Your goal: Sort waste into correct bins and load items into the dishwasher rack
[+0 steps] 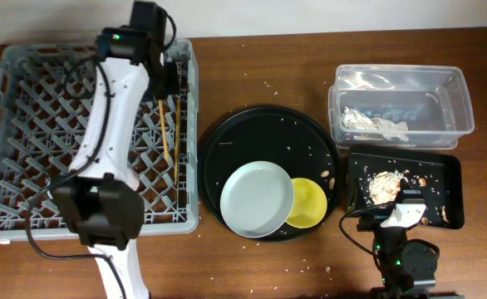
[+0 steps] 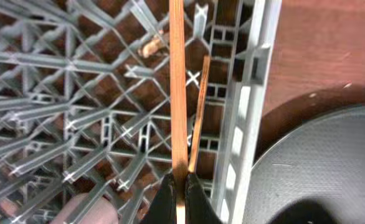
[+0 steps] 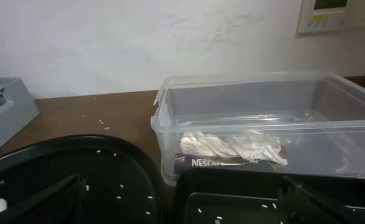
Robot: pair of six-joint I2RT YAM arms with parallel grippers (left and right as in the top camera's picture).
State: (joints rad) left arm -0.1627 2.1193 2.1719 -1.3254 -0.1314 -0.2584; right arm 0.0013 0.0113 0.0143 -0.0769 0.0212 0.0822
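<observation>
Over the rack (image 1: 27, 100), the left arm (image 1: 110, 108) reaches from the near edge across to the far right corner. The left gripper (image 2: 180, 186) pinches one chopstick (image 2: 177, 81) by its far end. Its long axis runs along the rack's right wall, with the free tip toward the near side. A second chopstick (image 2: 199, 112) lies just beside it in the rack, slightly slanted. Both are plain light wood.

Right of the rack sit a round tray (image 1: 227, 141), a grey-green plate (image 1: 258, 199) and a yellow bowl (image 1: 310, 203). Farthest from the rack, the right gripper (image 3: 182, 182) hangs low before the clear tub (image 3: 332, 106), fingers spread wide and holding nothing. A crumpled white napkin (image 3: 232, 146) lies inside the tub.
</observation>
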